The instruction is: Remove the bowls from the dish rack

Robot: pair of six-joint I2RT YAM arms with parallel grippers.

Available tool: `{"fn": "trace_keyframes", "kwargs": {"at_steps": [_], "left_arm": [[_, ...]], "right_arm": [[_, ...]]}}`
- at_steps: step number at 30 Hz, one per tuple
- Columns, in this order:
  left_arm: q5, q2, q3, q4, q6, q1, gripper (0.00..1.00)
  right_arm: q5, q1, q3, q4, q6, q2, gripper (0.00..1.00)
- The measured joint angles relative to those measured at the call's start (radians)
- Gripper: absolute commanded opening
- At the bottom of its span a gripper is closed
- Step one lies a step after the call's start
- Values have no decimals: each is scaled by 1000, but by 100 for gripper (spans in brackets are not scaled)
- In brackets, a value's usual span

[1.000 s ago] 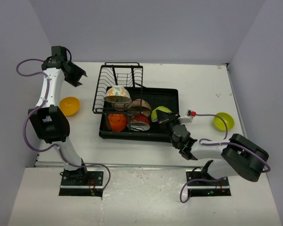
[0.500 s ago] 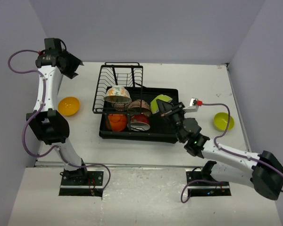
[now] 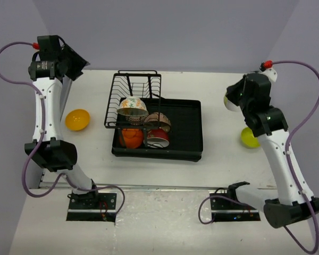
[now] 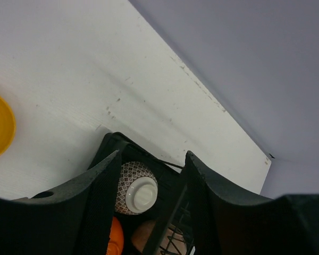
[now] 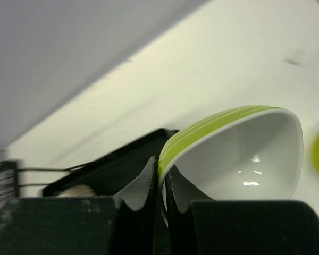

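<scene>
Above the white table [image 3: 223, 159] at right, the right gripper [image 5: 160, 178] clenches the rim of a glossy lime-green round bowl [image 5: 239, 154] (probably light, slippery, breakable); left gripper [image 4: 152, 159] gapes empty.

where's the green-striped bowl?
Right wrist view: green-striped bowl pinched by its rim in the right gripper, right side of the table, near the lime bowl.

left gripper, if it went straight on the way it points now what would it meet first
Most likely the white patterned bowl in the dish rack, framed between the fingers of the left gripper in its wrist view; depth is unclear.
</scene>
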Motion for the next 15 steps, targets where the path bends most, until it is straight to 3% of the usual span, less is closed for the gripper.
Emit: {"fn": "trace_keyframes", "kwargs": {"at_steps": [6,9,15], "left_arm": [[-1,-66,41,11,29,-84,61],[4,-80,43,11,46,-119,66],[5,-80,51,2,60,-124,70]], "right_arm": [[-29,-245,117,-363,-150,282,0],[-47,-304,151,-464,-191,413,0],[-79,-393,237,-564,-259,504,0]]}}
